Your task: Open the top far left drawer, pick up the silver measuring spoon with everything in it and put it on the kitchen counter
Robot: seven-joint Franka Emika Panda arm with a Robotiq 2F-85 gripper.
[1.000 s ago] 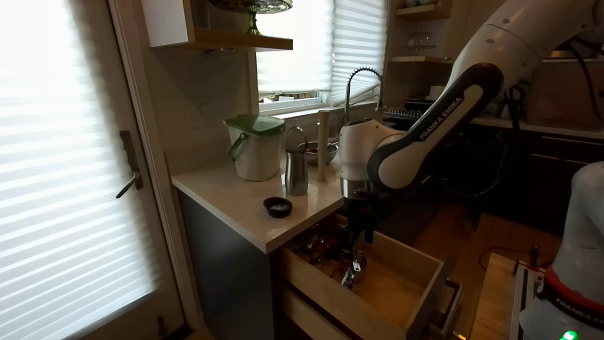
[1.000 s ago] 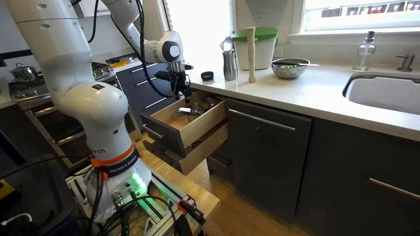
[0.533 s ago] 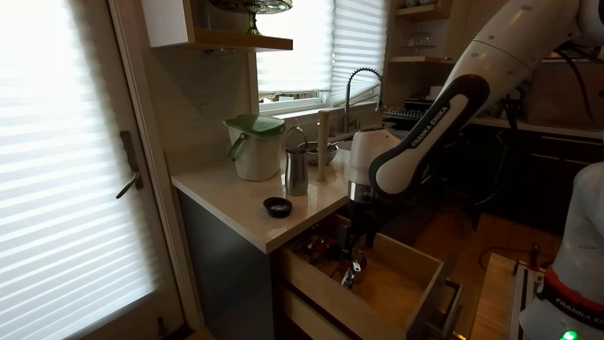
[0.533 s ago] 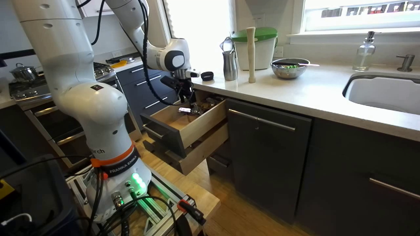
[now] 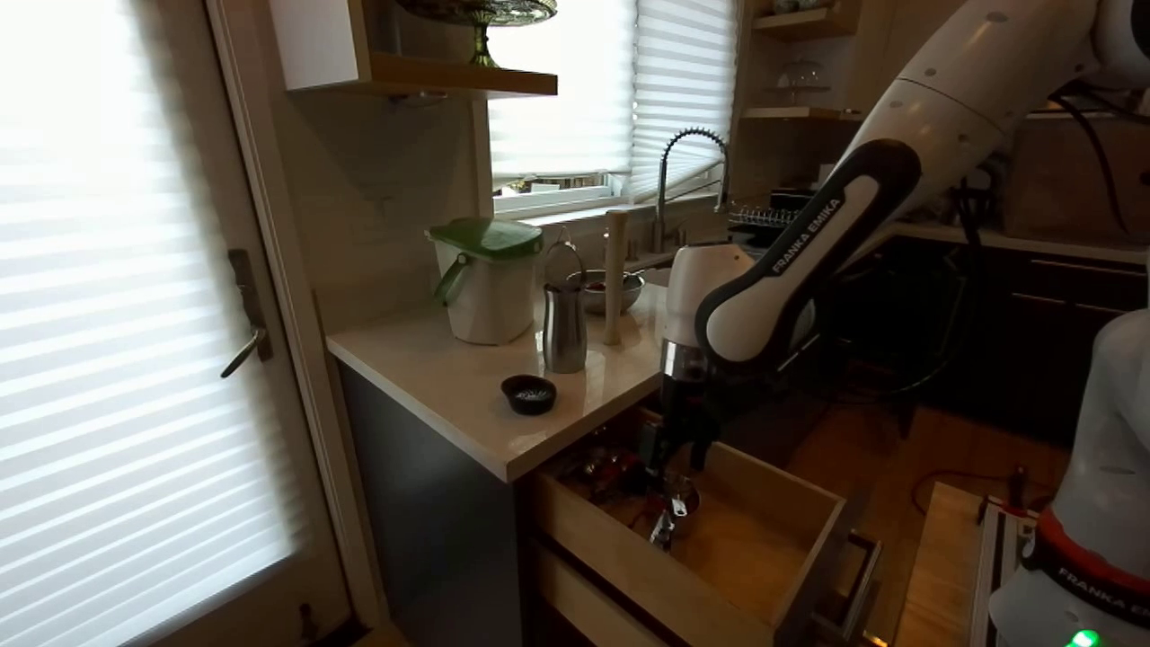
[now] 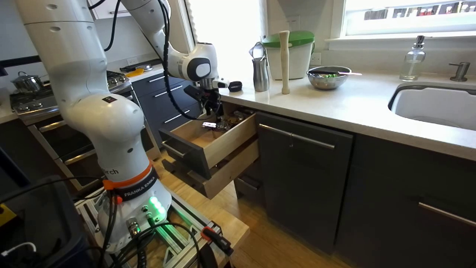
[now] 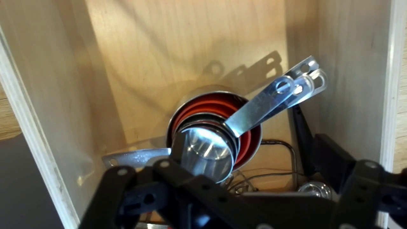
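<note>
With the drawer [image 6: 230, 146] pulled out, the grasp was judged the current step — the gripper [image 7: 251, 144] was spread over the cups [image 7: 211, 141] inside, which next had to be pinched all together.

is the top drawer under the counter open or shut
Open. In both exterior views the top drawer juts out from under the kitchen counter, and the wrist view looks down into it, onto nested measuring cups.

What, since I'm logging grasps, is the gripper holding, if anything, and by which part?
Nothing: the gripper is open, its jaws well apart, and the silver measuring cups sit nested in the drawer, their handles ungripped.
</note>
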